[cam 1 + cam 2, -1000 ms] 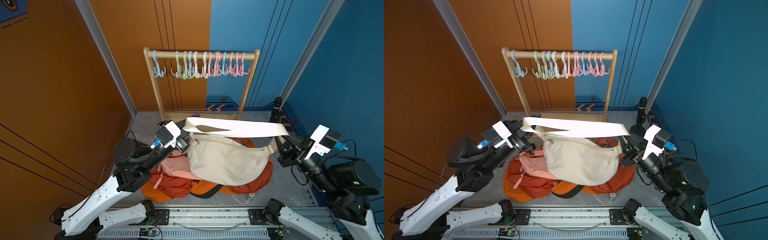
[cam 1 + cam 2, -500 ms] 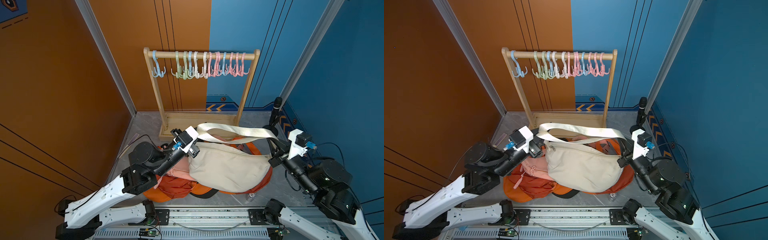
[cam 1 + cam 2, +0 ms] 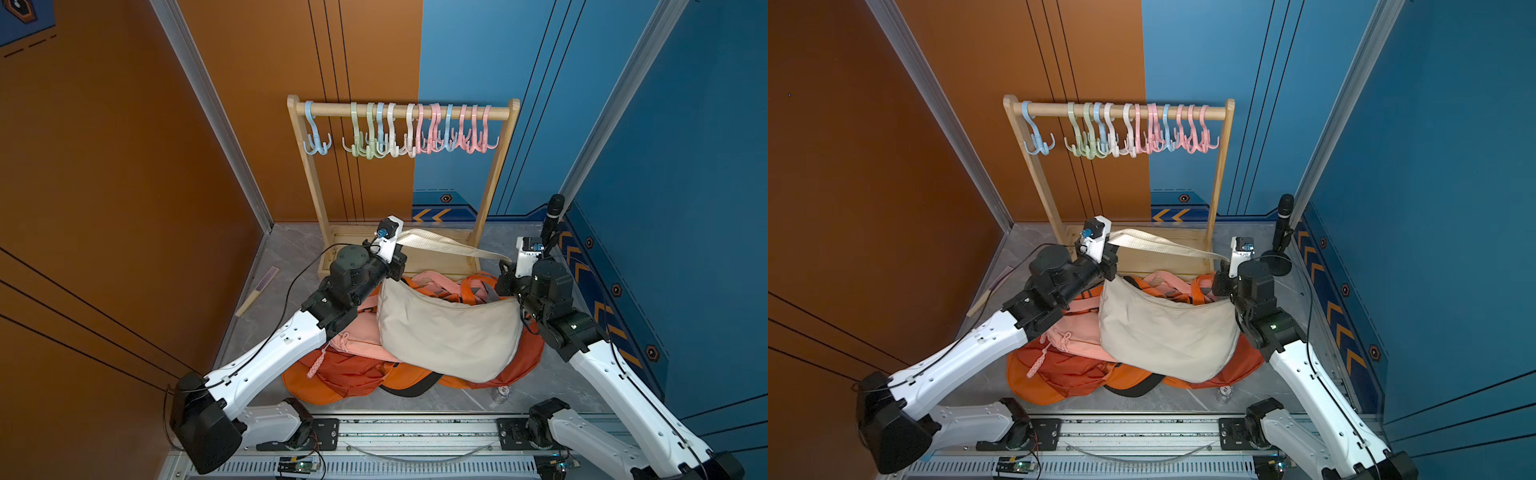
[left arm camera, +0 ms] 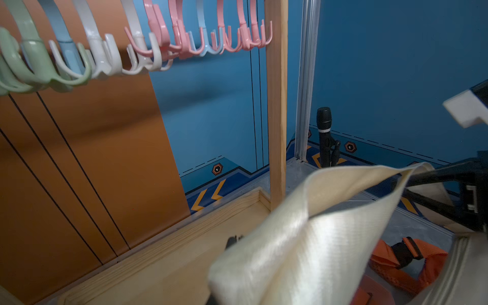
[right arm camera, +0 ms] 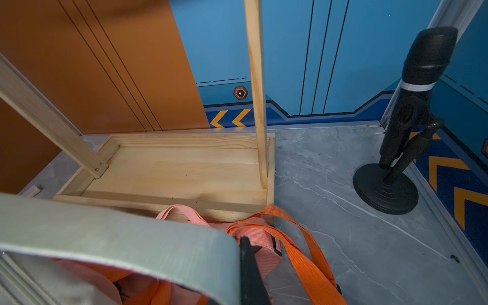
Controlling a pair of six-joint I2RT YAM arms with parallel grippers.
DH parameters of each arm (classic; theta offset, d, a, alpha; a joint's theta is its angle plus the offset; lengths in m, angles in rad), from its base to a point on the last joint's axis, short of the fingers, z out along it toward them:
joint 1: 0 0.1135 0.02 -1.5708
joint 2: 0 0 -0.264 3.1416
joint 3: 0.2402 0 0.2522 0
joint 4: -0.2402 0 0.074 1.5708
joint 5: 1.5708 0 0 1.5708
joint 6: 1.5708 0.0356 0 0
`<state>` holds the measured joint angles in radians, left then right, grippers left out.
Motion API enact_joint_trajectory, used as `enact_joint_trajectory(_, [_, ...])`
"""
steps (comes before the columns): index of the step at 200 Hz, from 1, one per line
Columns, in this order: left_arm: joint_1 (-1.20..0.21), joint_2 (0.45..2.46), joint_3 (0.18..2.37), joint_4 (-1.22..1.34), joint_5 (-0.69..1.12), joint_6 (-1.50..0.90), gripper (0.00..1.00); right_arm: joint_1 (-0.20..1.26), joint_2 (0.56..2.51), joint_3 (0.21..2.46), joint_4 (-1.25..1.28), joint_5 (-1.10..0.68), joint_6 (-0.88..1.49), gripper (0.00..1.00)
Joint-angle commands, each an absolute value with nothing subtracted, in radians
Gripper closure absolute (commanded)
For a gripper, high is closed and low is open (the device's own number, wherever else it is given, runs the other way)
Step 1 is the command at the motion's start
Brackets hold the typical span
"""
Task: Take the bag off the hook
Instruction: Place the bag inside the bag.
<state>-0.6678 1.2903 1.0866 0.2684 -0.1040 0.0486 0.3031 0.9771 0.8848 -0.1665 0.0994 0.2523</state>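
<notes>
Your left gripper [image 3: 401, 259] and right gripper [image 3: 506, 270] are both clamping tight on the wide cream strap [image 3: 449, 249] of the cream fabric shoulder bag [image 3: 449, 332], which is sagging onto orange and pink bags [image 3: 349, 374] in front of the wooden rack [image 3: 332, 109] (well below its pastel hooks [image 3: 435, 124]).

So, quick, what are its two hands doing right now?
Left hand: closed, holding the cream bag strap.
Right hand: closed, holding that strap's other end.

Orange bags [image 3: 345, 374] block low; open room under hooks [image 3: 399, 129].
</notes>
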Motion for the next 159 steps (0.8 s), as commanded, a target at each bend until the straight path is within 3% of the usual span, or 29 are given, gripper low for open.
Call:
enact_joint_trajectory(1, [-0.634, 1.353, 1.102, 0.391, -0.078, -0.028, 1.0, 0.254, 1.051, 0.857, -0.042, 0.038, 0.347, 1.0])
enact_joint_trajectory(70, [-0.532, 1.638, 1.2, 0.425, -0.001, -0.121, 1.0, 0.165, 1.238, 0.792, 0.139, 0.058, 0.419, 1.0])
enact_joint_trajectory(121, [-0.482, 1.79, 1.27, 0.414, 0.145, -0.23, 0.65, 0.127, 1.337, 0.777, 0.153, 0.117, 0.431, 1.0])
enact_joint_trajectory(138, [-0.481, 1.833, 1.304, 0.37, 0.173, -0.23, 0.45, 0.099, 1.354, 0.757, 0.167, 0.12, 0.457, 1.0])
enact_joint_trajectory(151, [-0.48, 1.861, 1.344, 0.308, 0.205, -0.225, 0.4, 0.083, 1.371, 0.746, 0.169, 0.123, 0.473, 1.0])
enact_joint_trajectory(159, [-0.48, 1.873, 1.361, 0.278, 0.219, -0.228, 0.39, 0.075, 1.383, 0.744, 0.168, 0.125, 0.481, 0.95])
